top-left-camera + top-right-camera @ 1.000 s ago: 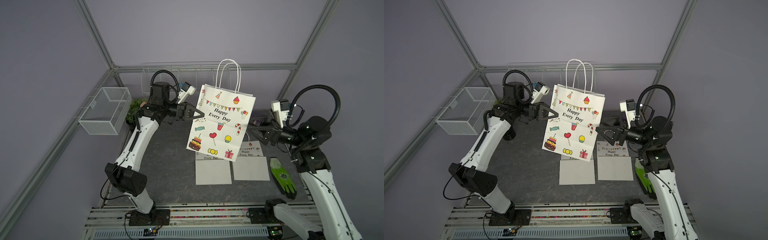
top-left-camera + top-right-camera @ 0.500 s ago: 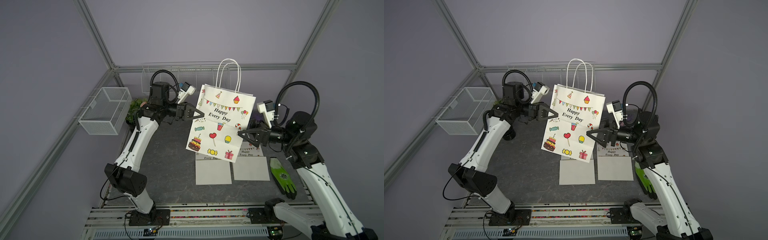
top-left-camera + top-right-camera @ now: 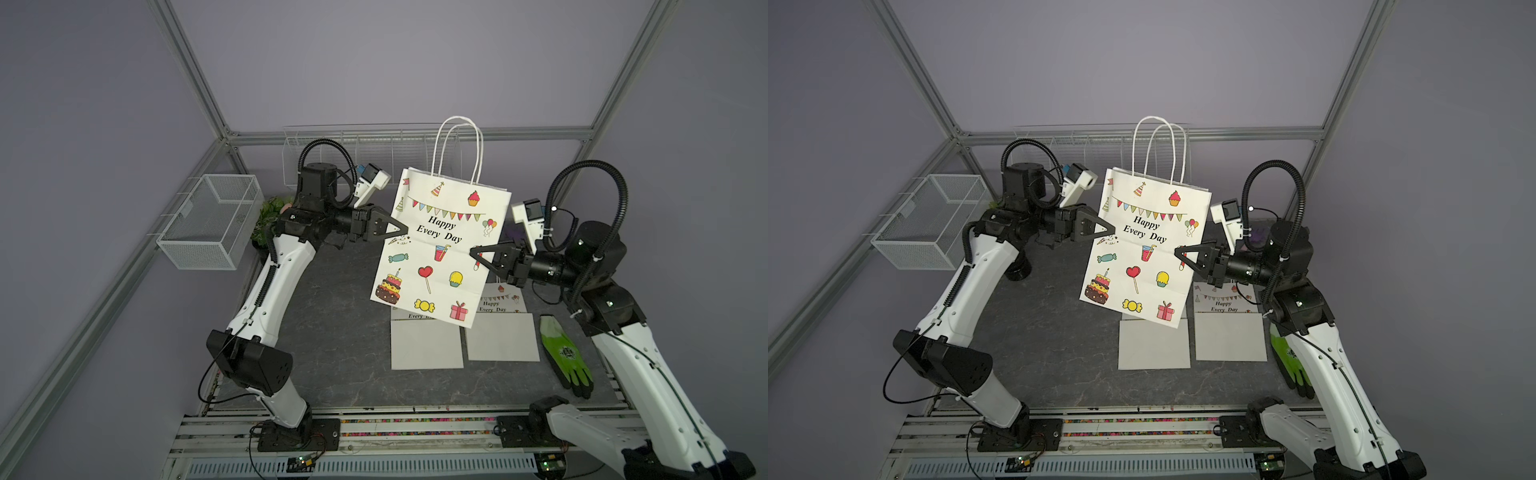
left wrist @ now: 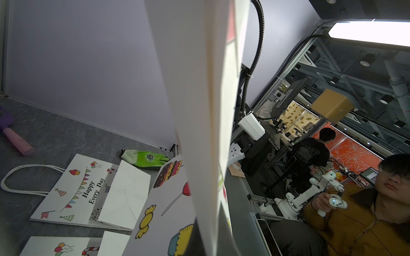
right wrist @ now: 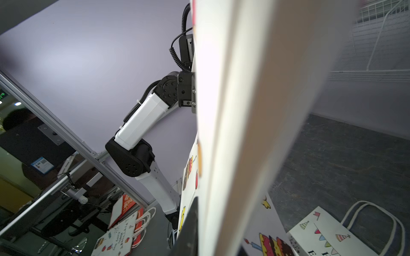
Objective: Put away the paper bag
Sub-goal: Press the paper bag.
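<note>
Above tabletop (image 3: 332, 340), mid-air: your paper bag (image 3: 436, 253), flat white paper, cartoon party prints, twisted cord handles up, tilted. Your left hand (image 3: 402, 229) pinched shut on one side edge; your right hand (image 3: 475, 252) clamped on opposite edge. Below: dark slate-look surface, two folded bags (image 3: 428, 345), rubbery green glove (image 3: 566, 354). Off to side: wire mesh basket (image 3: 208, 224) on frame rail, lilac walls around.

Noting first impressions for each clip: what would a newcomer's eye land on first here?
A white paper bag printed "Happy Every Day" hangs in the air mid-scene, pinched at its side edges by the left arm's fingers and the right arm's fingers. Beneath it two folded bags lie flat on the dark table, with a green glove beside them.
</note>
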You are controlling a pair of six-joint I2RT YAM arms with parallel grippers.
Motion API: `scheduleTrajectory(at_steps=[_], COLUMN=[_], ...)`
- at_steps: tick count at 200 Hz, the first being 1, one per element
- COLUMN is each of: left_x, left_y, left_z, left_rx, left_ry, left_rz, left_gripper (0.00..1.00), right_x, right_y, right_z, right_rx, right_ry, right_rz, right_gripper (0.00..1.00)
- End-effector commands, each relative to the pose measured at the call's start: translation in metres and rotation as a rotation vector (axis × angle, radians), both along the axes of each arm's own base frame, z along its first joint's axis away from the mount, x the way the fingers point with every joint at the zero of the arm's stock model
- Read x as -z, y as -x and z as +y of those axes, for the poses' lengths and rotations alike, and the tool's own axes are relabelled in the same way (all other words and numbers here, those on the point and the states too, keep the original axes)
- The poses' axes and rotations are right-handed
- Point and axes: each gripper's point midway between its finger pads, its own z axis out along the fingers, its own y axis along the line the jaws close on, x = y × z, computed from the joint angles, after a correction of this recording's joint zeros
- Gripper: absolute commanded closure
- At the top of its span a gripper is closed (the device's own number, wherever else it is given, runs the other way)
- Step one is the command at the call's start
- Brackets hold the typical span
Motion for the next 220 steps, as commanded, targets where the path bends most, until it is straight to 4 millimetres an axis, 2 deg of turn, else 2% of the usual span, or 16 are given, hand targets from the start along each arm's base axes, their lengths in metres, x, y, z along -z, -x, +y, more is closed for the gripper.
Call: scheduleTrajectory(at_steps=[1, 18, 32, 46, 52, 60, 65, 74, 92, 96, 114, 147, 164, 190, 200, 220], left_x=[-0.01, -0.011, -0.011, -0.012, -0.012, -0.01, -0.008, -0.005, 0.0, 0.001, -0.01, -0.023, -0.014, 0.003, 0.008, 0.016], left_y=[0.018, 0.018, 0.017, 0.014, 0.011, 0.005, 0.0, -0.011, -0.033, -0.038, -0.048, -0.037, -0.036, -0.033, -0.031, -0.031], left_z=[0.008, 0.008, 0.008, 0.007, 0.007, 0.006, 0.005, 0.006, 0.018, 0.021, 0.042, 0.073, 0.095, 0.128, 0.139, 0.153], left_rx=[0.043, 0.029, 0.0, -0.044, -0.075, -0.133, -0.183, -0.289, -0.536, -0.591, -0.809, -1.002, -1.131, -1.285, -1.322, -1.336], left_ry=[0.031, 0.027, 0.016, 0.0, -0.011, -0.033, -0.05, -0.082, -0.128, -0.128, -0.067, 0.039, 0.036, 0.034, 0.055, 0.113], left_rz=[-0.03, -0.036, -0.037, -0.042, -0.041, -0.039, -0.039, -0.051, -0.1, -0.114, -0.173, -0.241, -0.243, -0.274, -0.267, -0.237], left_gripper=[0.99, 0.96, 0.85, 0.57, 0.37, 0.17, 0.09, 0.04, 0.03, 0.03, 0.03, 0.04, 0.04, 0.05, 0.05, 0.06], right_x=[-0.005, 0.0, 0.004, 0.007, 0.008, 0.009, 0.01, 0.01, 0.011, 0.01, 0.003, -0.011, -0.014, -0.019, -0.023, -0.026], right_y=[-0.003, -0.009, -0.013, -0.018, -0.02, -0.023, -0.025, -0.03, -0.04, -0.047, -0.054, -0.063, -0.07, -0.068, -0.062, -0.061], right_z=[-0.002, -0.003, -0.005, -0.01, -0.012, -0.015, -0.017, -0.021, -0.019, -0.025, -0.02, -0.009, -0.007, -0.006, -0.007, -0.006], right_rx=[0.037, 0.065, 0.086, 0.113, 0.12, 0.129, 0.135, 0.141, 0.096, 0.104, -0.012, -0.27, -0.341, -0.478, -0.536, -0.539], right_ry=[0.01, 0.033, 0.045, 0.058, 0.062, 0.066, 0.069, 0.072, 0.081, 0.082, 0.074, 0.013, -0.005, -0.045, -0.065, -0.072], right_rz=[-0.02, 0.001, 0.012, 0.02, 0.022, 0.025, 0.028, 0.032, 0.043, 0.045, 0.059, 0.09, 0.09, 0.071, 0.038, 0.013], right_gripper=[0.93, 0.93, 0.93, 0.93, 0.93, 0.93, 0.93, 0.93, 0.93, 0.93, 0.93, 0.93, 0.93, 0.93, 0.93, 0.93])
